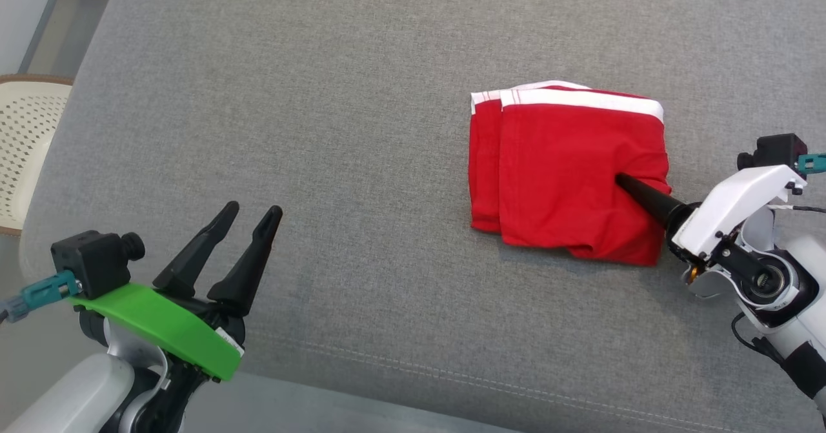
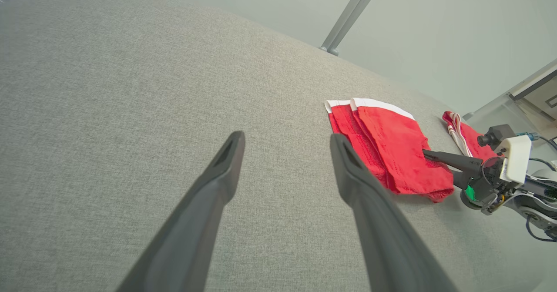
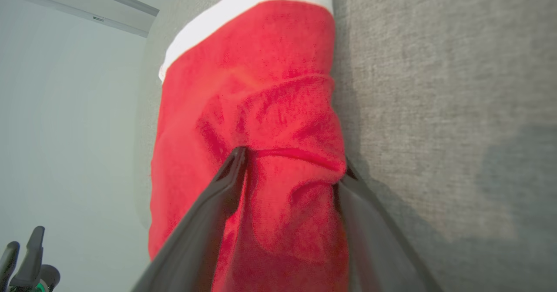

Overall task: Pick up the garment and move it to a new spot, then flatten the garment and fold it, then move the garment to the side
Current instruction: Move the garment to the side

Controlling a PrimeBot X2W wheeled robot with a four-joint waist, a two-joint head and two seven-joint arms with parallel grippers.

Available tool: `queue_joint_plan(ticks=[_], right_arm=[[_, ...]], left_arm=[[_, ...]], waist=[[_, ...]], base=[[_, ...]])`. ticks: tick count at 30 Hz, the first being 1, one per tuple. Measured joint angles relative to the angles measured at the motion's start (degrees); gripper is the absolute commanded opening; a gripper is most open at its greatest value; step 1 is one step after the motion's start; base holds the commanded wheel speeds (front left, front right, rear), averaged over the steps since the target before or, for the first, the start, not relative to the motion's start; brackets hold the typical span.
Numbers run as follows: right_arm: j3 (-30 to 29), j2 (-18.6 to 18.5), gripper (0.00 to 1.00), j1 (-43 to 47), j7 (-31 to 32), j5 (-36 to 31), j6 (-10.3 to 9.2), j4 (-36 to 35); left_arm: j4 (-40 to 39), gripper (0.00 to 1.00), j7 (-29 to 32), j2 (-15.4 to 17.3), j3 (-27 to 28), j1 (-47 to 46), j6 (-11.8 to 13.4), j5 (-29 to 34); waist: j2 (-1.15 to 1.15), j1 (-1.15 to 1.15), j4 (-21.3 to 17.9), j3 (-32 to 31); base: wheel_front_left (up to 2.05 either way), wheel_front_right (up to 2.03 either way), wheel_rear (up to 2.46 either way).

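garment [image 1: 568,168] folded on gray cloth [image 1: 322,97] | R jaws wide, astride edge

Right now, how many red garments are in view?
2. The folded garment lies on the grey surface, its edge between the open right end effector's fingers. The second garment is bunched beyond it, near the surface's edge. Others may be hidden.

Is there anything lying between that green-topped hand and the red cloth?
Nothing: bare grey cushion surface runs from the left gripper to the red garment, as the head view shows.
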Motion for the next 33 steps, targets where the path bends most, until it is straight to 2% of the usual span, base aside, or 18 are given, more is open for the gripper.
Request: queue_joint_plan(ticks=[6,12,17,21,26,33], right_arm=[[1.47,0.34,0.0,-1.71,2.47,-0.04,1.98,0.33],[0.53,-5.44,0.0,-5.3,5.19,-0.87,2.35,0.42],[-0.48,-12.4,0.0,-7.69,8.5,-2.41,1.43,0.55],[-1.08,-14.84,0.0,-9.99,10.1,-3.42,1.13,0.48],[-2.81,-18.01,0.0,-11.24,11.15,-3.8,-0.19,0.41],[-5.72,-21.04,0.0,-11.96,12.67,-2.66,-0.74,0.54]], left_arm=[[1.09,1.0,-0.1,0.0,1.11,0.15,0.0,0.92],[2.53,1.0,-1.1,0.15,2.23,1.51,0.0,1.75],[3.55,1.0,-1.63,1.03,3.37,2.87,0.0,3.02],[4.25,1.0,-1.81,1.78,4.12,3.43,0.0,5.28],[4.43,1.0,-2.02,1.41,4.26,3.86,0.0,6.24],[4.31,1.0,-2.27,0.63,4.8,4.25,0.0,6.45]], waist=[[0.0,0.0,1.01,-0.18],[0.0,0.0,-0.25,-1.08],[0.0,0.0,-2.51,-1.8],[0.0,0.0,-4.26,-2.07],[0.0,0.0,-6.14,-2.12],[0.0,0.0,-6.98,-0.91]], base=[[0.0,0.0,0.0],[0.0,0.0,0.0],[0.0,0.0,0.0],[0.0,0.0,0.0],[0.0,0.0,0.0],[0.0,0.0,0.0]])
